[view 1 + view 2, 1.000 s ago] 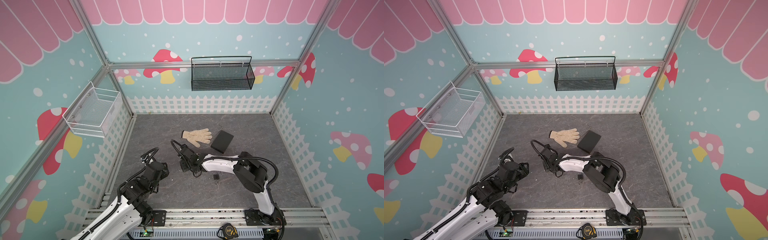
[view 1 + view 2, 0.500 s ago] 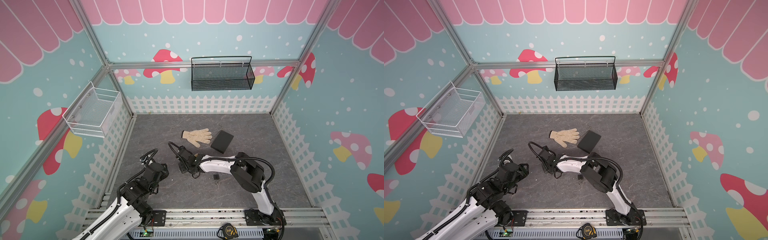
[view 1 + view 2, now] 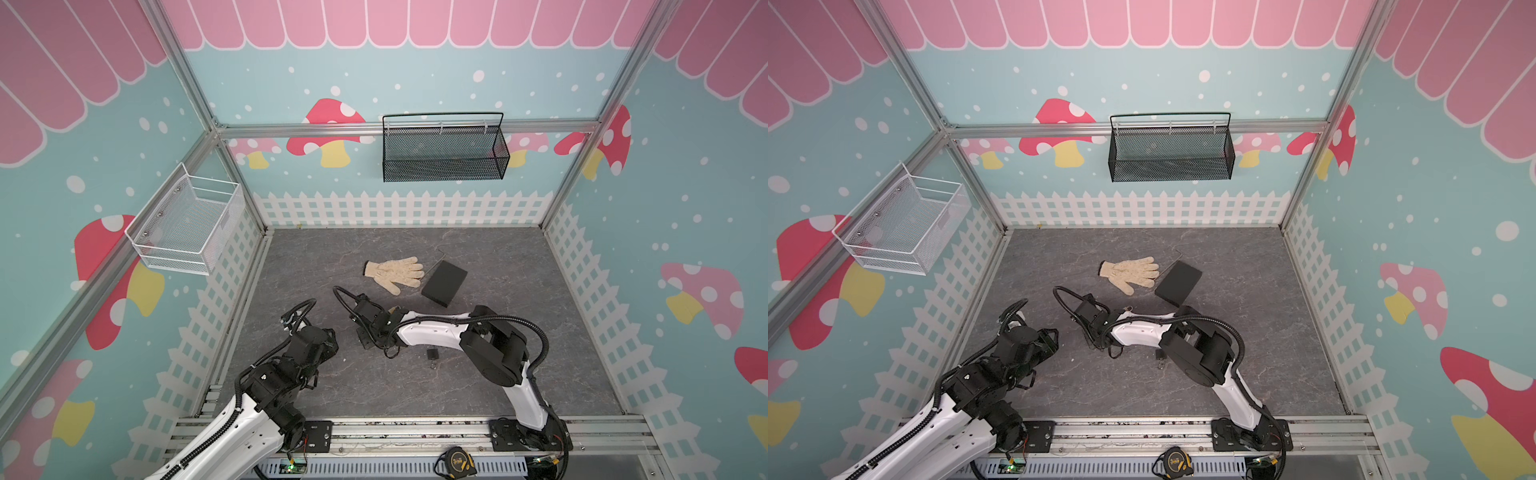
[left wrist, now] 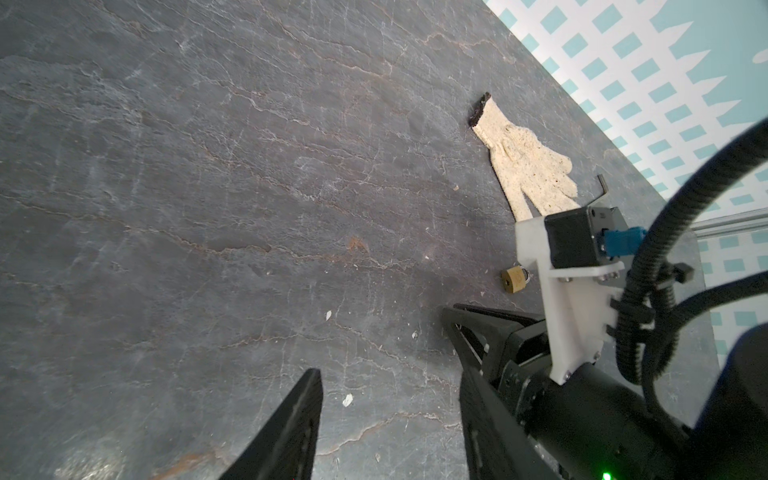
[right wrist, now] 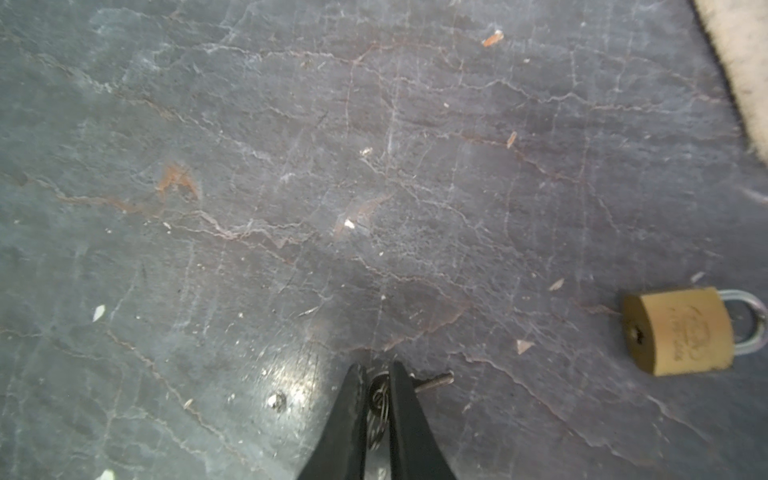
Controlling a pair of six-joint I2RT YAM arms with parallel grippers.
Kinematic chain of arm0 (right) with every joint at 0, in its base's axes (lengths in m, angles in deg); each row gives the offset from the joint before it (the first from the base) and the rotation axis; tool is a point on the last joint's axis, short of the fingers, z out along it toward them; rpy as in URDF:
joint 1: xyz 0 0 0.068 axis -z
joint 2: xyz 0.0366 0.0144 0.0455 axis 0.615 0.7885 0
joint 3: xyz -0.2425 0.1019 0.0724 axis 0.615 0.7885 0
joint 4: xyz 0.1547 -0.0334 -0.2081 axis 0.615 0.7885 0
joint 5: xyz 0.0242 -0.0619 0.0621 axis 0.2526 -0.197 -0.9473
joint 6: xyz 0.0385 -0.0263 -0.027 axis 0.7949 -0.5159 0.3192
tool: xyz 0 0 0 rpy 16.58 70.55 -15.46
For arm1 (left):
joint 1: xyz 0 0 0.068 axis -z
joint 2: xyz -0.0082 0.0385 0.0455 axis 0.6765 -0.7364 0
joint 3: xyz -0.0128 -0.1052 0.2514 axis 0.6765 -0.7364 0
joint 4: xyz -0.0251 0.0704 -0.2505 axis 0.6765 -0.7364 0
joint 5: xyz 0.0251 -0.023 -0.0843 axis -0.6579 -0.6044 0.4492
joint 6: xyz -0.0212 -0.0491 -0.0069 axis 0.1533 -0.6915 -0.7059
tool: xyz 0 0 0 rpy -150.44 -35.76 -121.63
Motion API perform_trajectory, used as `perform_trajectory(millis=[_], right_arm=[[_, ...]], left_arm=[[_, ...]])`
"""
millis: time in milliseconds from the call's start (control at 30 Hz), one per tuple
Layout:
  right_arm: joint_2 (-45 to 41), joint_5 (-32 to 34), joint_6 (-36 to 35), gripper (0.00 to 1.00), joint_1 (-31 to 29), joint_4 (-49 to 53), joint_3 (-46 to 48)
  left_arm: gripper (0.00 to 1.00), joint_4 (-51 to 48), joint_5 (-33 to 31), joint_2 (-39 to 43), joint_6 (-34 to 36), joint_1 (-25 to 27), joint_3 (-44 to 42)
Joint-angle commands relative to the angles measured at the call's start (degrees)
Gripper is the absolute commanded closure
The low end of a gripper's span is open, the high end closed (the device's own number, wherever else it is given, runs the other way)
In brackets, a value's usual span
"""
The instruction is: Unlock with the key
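Top views: in both we see a slate-grey worktop (image 3: 519, 374) veined like stone, with a knitted cream glove (image 3: 395, 270) lying flat beside a matte black box (image 3: 444, 282).

Left wrist: the left gripper (image 4: 388, 374) has its tapered jaws released, with bare worktop between them.

Right wrist: the right gripper (image 5: 376, 365) has its jaws closing on the key's wire ring, down at the worktop. The rounded brass padlock (image 5: 679, 330), with a steel shackle, lies flat and well apart.

Your two arms sit low, grippers near each other.
Your white-and-black right arm (image 3: 432, 334) stretches across toward the left, its black parallel right gripper (image 5: 376, 370) pinched almost closed on a small silver key ring (image 5: 378, 399). Your white-and-black left arm (image 3: 245, 419) is folded, its left gripper (image 4: 386, 374) angled downward with jaws parted.
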Motion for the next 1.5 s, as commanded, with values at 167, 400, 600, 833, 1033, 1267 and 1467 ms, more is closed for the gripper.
perform_trajectory(millis=[167, 400, 600, 833, 1033, 1267, 1467], right_arm=[[-0.8, 1.4, -0.9, 0.94, -0.7, 2.5, 0.2], [-8.6, 0.6, -2.6, 1.00, -0.4, -1.6, 5.5], [-17.5, -2.0, -4.3, 1.00, 0.5, -1.5, 8.0], [-28.9, -8.1, -6.2, 1.00, 3.8, 0.5, 9.6], [-35.0, -10.1, -7.6, 1.00, 6.5, 5.4, 8.3], [-39.4, -13.5, -7.7, 1.00, 8.8, 7.8, 7.1], [-41.5, -14.9, -8.2, 1.00, 9.9, 9.0, 6.6]], left_arm=[[0.47, 0.6, 0.3, 1.1, -1.6, -0.5, -1.2], [0.47, 0.9, 0.5, 2.1, -1.0, -0.6, -0.5], [0.47, 1.4, -0.6, 3.7, 3.3, -0.9, 1.5], [0.48, 7.5, -0.2, 5.3, 13.3, -0.9, 3.6], [0.49, 18.1, 6.2, 6.8, 23.0, -0.9, 2.1], [0.52, 34.3, 18.5, 5.5, 33.2, -0.9, -2.5], [0.54, 43.0, 25.6, 1.4, 36.9, -0.8, -3.5]])
